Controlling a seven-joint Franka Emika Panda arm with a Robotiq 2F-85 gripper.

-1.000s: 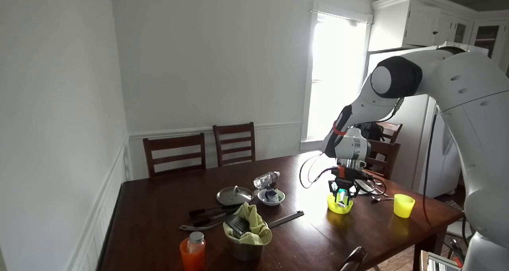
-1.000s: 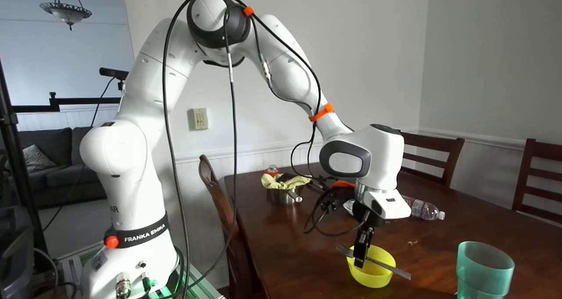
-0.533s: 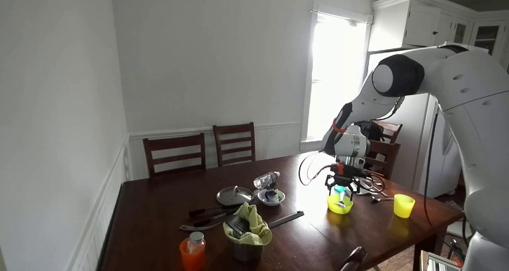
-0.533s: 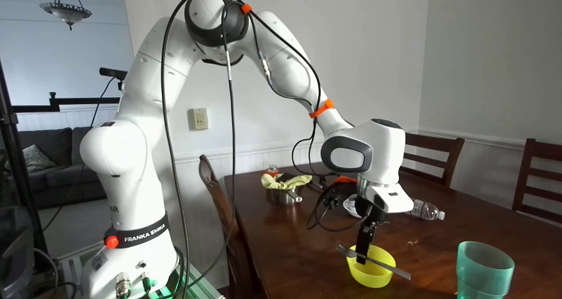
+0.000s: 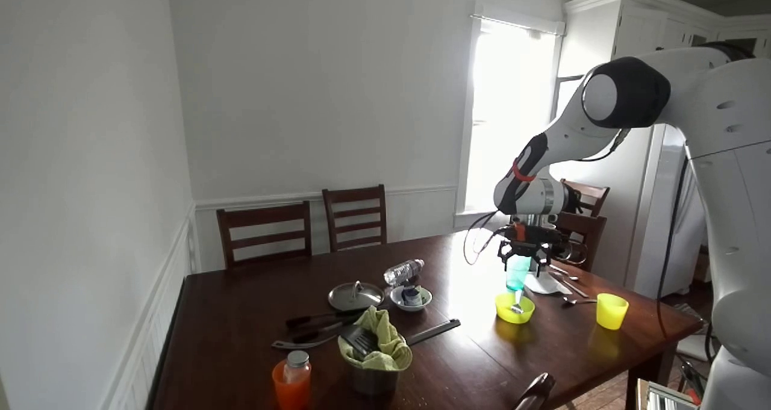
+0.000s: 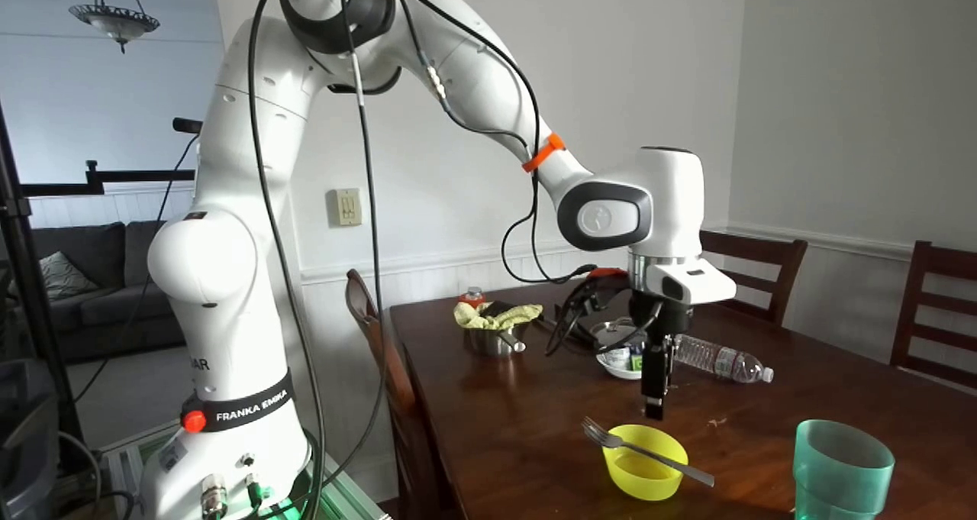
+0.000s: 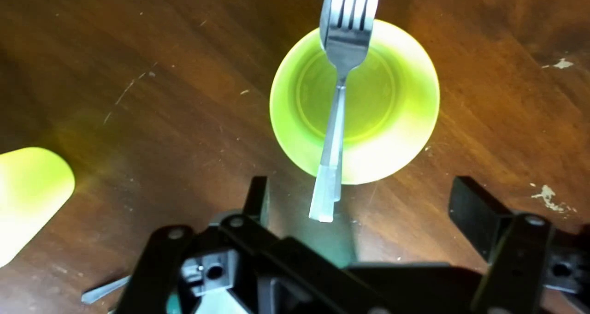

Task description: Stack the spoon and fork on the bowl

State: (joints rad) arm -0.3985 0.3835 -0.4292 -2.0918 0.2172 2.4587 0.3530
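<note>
The yellow-green bowl [image 7: 415, 97] stands upright on the table. Across its rim lies the silver fork [image 7: 348, 46], tines past one side and handle past the opposite side. Under the fork, nearly lined up with it, is the spoon [image 7: 324, 16]; only an edge of its head and a strip of handle show in the wrist view. In an exterior view the fork [image 6: 656, 457] crosses the bowl [image 6: 645, 483], with the spoon not distinguishable. My gripper [image 7: 359, 198] is open and holds nothing, its fingers [image 7: 479, 217] spread wide. It hovers above the table, clear of bowl and cutlery [image 6: 654, 409].
A teal cup [image 6: 843, 466] and a yellow cup [image 5: 612, 311] stand near the bowl. Loose cutlery lies on a white napkin [image 5: 545, 283]. Farther off are a bottle [image 5: 403, 273], a small white bowl [image 5: 424, 301], a pot with a cloth [image 5: 374, 377] and an orange cup [image 5: 292, 389].
My gripper's jaws have spread wider around the cutlery. The gripper has then lifted up and away from the bowl, while fork and bowl stay in place.
</note>
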